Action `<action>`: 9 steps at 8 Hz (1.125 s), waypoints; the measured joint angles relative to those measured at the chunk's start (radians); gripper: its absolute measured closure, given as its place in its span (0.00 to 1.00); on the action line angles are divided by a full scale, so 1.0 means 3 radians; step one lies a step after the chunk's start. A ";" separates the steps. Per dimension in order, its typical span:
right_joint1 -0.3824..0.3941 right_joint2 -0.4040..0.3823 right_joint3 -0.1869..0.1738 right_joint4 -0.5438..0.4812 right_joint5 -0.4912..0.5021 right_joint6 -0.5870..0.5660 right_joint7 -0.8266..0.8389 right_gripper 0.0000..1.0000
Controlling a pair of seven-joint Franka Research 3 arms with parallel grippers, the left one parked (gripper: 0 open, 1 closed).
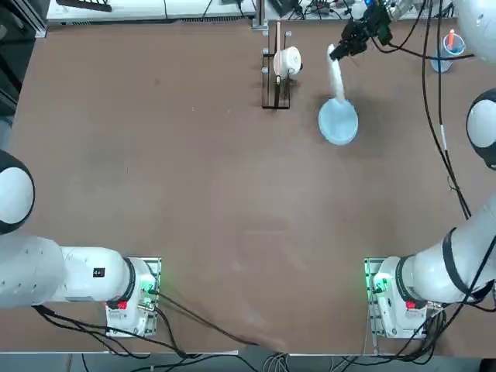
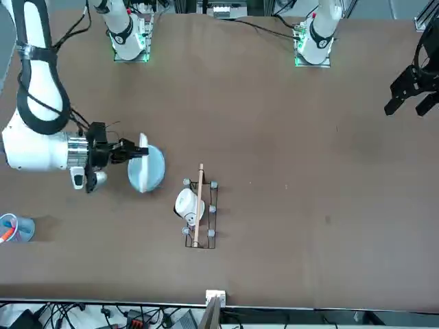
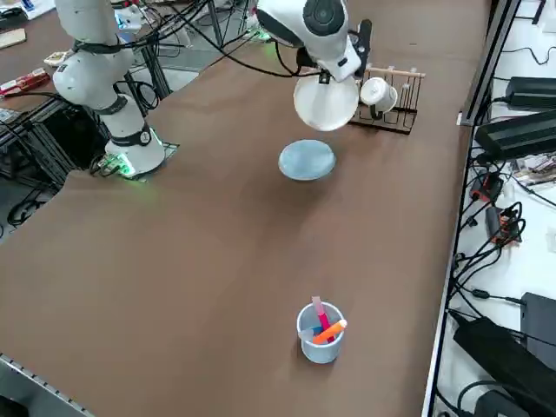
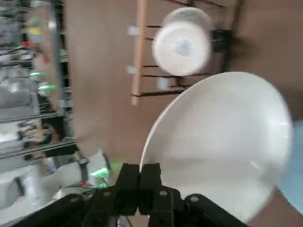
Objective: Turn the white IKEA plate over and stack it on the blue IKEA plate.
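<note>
My right gripper [image 1: 335, 51] is shut on the rim of the white IKEA plate [image 3: 326, 102], which hangs on edge in the air. From overhead the white IKEA plate [image 1: 336, 79] shows edge-on, just beyond the blue IKEA plate [image 1: 338, 121]. That blue IKEA plate [image 3: 306, 160] lies flat on the brown table, below the held one. In the front view the gripper [image 2: 134, 151] holds the white IKEA plate [image 2: 143, 159] over the blue IKEA plate [image 2: 152, 170]. The wrist view shows the gripper [image 4: 139, 176] pinching the broad white IKEA plate [image 4: 222, 142].
A small white cup [image 1: 288, 60] sits on a wooden rack [image 1: 277, 74] left of the plates. A translucent blue cup [image 3: 320, 333] with an orange item stands near the table's right edge. Cables [image 1: 434, 85] trail along the far right side.
</note>
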 joint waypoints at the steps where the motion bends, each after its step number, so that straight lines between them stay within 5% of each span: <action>1: 0.0054 0.0010 0.0000 -0.0189 0.0278 0.0060 -0.0427 0.97; 5: 0.0047 0.0068 -0.0019 -0.0900 0.1035 0.0134 -0.1979 0.98; 9: -0.0196 0.0093 -0.0039 -0.1240 0.1297 -0.0104 -0.2798 0.98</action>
